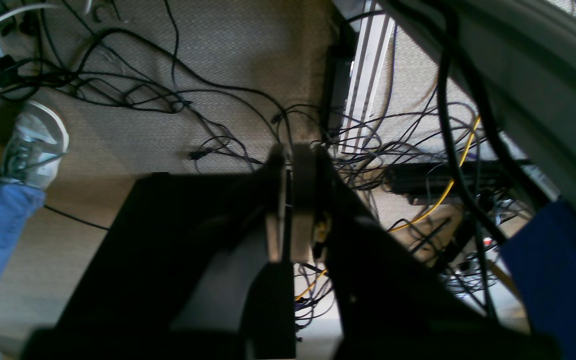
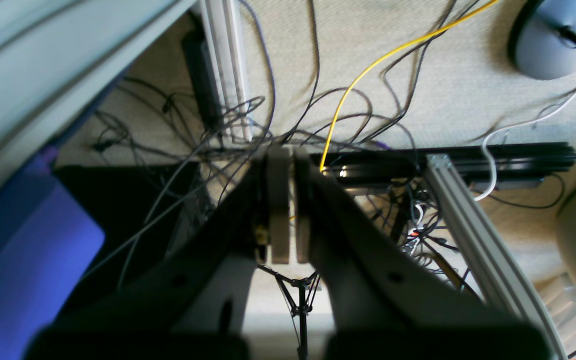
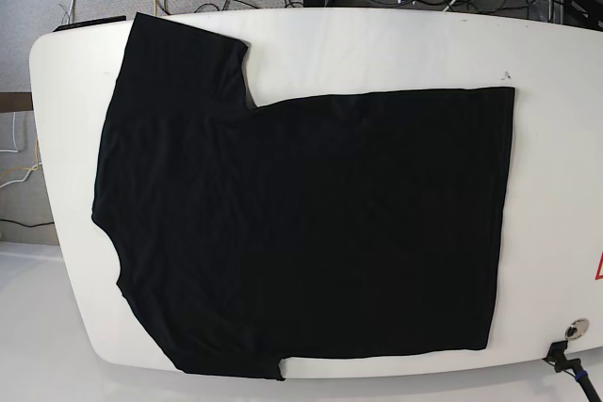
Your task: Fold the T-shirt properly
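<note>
The T-shirt (image 3: pixel 311 223) lies flat on the white table (image 3: pixel 551 148) in the base view, plain black side up, no print showing. Its hem runs down the right side and both short sleeves point out at the left, one toward the far edge, one at the near edge. Both grippers appear at the top of the base view. In the left wrist view my left gripper (image 1: pixel 289 155) is shut with nothing between its pads, hanging over the floor beside the table's rim (image 1: pixel 543 75). My right gripper (image 2: pixel 292 152) is likewise shut and empty above the floor.
Tangled black cables (image 1: pixel 168 95) and a yellow cable (image 2: pixel 368 65) cover the carpet below. A person's jeans leg and white shoe (image 1: pixel 35 145) stand at the left. An aluminium rail (image 2: pixel 473 225) runs beneath the right gripper. A small metal disc (image 3: pixel 577 329) sits at the table's near right.
</note>
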Robot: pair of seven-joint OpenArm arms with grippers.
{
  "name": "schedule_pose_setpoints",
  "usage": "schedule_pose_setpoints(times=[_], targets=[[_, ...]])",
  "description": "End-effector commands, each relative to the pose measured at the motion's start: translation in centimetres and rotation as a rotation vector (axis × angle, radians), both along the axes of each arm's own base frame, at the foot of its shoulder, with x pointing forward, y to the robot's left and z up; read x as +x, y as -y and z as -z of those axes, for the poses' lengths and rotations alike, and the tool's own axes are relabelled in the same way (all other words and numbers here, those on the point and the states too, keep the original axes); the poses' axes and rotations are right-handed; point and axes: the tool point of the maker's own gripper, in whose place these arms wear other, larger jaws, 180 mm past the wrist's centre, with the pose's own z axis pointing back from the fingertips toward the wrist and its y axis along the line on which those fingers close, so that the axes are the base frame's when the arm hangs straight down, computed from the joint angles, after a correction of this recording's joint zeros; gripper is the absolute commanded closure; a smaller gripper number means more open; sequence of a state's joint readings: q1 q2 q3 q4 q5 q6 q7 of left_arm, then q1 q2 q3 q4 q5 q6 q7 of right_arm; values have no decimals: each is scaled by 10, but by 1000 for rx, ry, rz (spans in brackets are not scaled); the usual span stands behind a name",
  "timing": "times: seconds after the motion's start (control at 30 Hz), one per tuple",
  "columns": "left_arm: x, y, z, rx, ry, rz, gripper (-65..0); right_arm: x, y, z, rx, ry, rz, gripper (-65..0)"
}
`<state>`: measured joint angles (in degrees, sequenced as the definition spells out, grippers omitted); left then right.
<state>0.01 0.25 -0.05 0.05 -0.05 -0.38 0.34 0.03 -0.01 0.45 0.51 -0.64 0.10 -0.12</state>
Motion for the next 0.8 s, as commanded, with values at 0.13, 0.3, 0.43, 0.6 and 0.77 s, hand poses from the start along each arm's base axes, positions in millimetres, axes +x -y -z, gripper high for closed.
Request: schedule_pose_setpoints(times=[0.13, 0.3, 0.43, 0.6, 0.77], targets=[[4, -2, 0, 0, 7, -16, 0, 7, -2, 0, 7, 20, 2, -1], [7, -1, 0, 3, 14, -13, 0, 6, -1, 0, 5, 18, 0, 0], [5, -2, 0, 6, 10, -17, 0, 6, -2, 0, 3, 18, 1, 0], [3, -6, 0, 9, 2, -13, 0, -1, -1, 0, 3, 8, -1, 0], [-13, -30, -2, 44, -25, 16, 0, -26, 1, -1, 3, -12, 0, 0]])
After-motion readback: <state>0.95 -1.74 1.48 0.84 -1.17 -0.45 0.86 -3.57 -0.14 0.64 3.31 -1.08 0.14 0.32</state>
